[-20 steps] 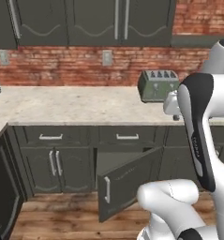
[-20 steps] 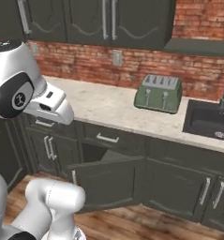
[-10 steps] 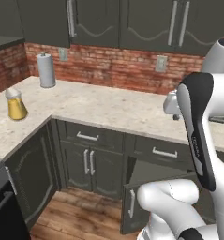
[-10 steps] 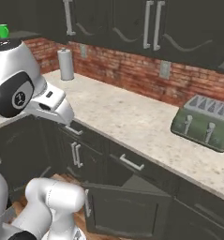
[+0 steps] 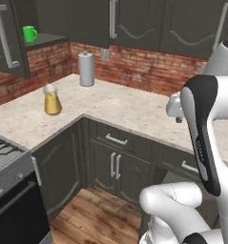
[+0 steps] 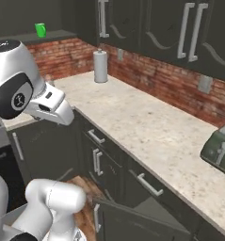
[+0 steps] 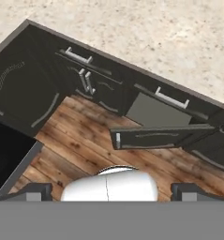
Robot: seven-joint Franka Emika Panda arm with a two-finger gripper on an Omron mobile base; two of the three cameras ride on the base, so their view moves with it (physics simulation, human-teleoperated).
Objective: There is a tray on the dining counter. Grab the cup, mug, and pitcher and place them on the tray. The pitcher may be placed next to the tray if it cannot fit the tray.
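The green mug (image 5: 29, 33) (image 6: 40, 29) stands on a shelf in an open upper cabinet at the far left. The pitcher (image 5: 52, 99), glass with amber liquid, stands on the corner of the beige kitchen counter (image 5: 110, 107) below it. My gripper (image 7: 111, 193) is held high over the wooden floor in front of the cabinets, far from both. Its fingertips (image 7: 38, 191) stand wide apart, open, with nothing between them. The tray, the dining counter and the cup are out of view.
A grey cylinder (image 5: 86, 69) (image 6: 100, 66) stands by the brick wall. A toaster (image 6: 218, 148) sits on the counter at the right. A lower cabinet door (image 7: 160, 136) hangs open over the floor. A stove (image 5: 10, 186) is at the lower left.
The whole picture has swept along the counter, so the cameras moved with the base. The corner with the pitcher and the mug came into view. The gripper stayed open.
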